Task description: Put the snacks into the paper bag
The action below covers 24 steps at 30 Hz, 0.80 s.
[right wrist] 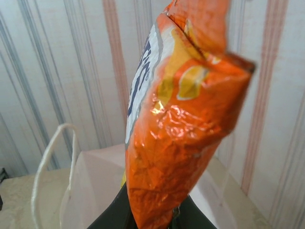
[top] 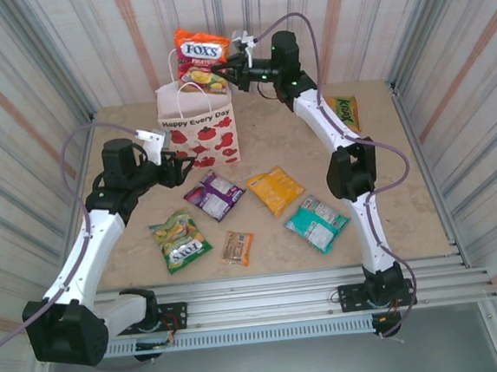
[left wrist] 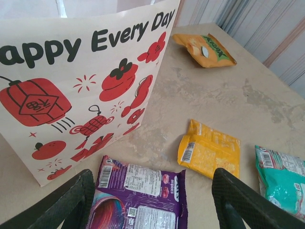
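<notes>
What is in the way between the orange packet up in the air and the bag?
Nothing that I can see. The right gripper holds the orange packet right over the open top of the paper bag. A loop handle stands beside the packet, not under it, so the way down looks free.

A shiny orange packet [right wrist: 183,138] with yellow patches is held upright, its side edge clamped between the dark jaws of the right gripper [right wrist: 151,220]. Below and behind it, the white paper bag [right wrist: 97,186] is seen, with 1 twisted loop handle [right wrist: 47,162] raised at the left. A striped wall [right wrist: 62,57] is seen beyond.
</notes>
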### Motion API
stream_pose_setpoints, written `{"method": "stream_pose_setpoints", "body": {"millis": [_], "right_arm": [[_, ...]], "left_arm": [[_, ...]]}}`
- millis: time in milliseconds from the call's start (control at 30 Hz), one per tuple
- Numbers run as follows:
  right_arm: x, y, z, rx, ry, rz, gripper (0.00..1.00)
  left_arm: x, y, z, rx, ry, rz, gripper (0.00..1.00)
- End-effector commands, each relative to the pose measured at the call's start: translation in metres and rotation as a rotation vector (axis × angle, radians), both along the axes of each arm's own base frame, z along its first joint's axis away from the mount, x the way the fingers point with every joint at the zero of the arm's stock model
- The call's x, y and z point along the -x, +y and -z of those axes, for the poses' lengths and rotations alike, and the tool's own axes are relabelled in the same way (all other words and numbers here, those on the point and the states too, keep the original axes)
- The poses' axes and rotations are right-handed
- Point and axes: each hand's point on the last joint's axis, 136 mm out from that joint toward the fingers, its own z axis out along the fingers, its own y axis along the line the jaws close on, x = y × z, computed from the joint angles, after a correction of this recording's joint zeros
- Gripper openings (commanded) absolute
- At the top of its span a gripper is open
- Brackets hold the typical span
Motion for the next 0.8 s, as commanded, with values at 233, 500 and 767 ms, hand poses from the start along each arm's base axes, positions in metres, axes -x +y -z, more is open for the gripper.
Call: {"method": "stream_pose_setpoints", "body": {"millis": [233, 500, 767], "right_arm": [[0.019, 0.007, -0.016, 0.007, 0.015, -0.053, 0.38], [0.029, -0.008, -0.034, 0.02, 0.04, 0.002, 0.54], [0.063, -0.046, -0.026, 0.071, 0.152, 0.133, 0.55]], "left_arm": [[-0.002, -0.001, -0.001, -0.005, 0.006, 0.03, 0.68], [0.007, -0.003, 0.005, -0.001, 0.031, 0.037, 0.66], [0.028, -0.025, 0.022, -0.02, 0.064, 0.073, 0.65]]}}
